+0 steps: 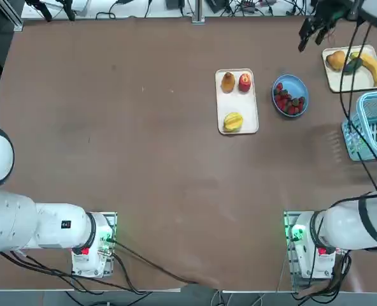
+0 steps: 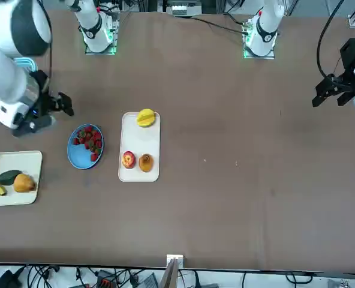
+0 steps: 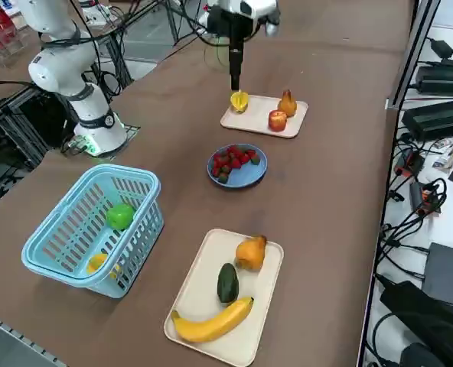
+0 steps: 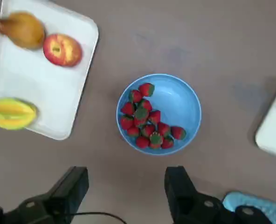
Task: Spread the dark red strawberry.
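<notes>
A brown counter (image 1: 144,159) fills the work area, with cables and equipment along its far edge. The largest item on it is a light blue basket (image 3: 89,229) on the robot's right side, holding a green fruit (image 3: 120,216) and a yellow one. Near it lies a cream tray (image 3: 211,313) carrying a banana (image 3: 211,321), a dark green fruit (image 3: 227,283) and an orange pear (image 3: 250,252). A second, white tray (image 1: 237,102) sits toward the middle of the counter with a brown pear (image 1: 228,81), a red apple (image 1: 244,81) and a yellow star fruit (image 1: 233,121). Between the two trays stands a blue bowl (image 4: 184,102), and the dark red strawberries (image 4: 147,123) are heaped together inside it, clustered to one side. The right hand (image 4: 126,186) hangs in the air above the counter, clear of the bowl and touching nothing; its two fingers are spread well apart and hold nothing
</notes>
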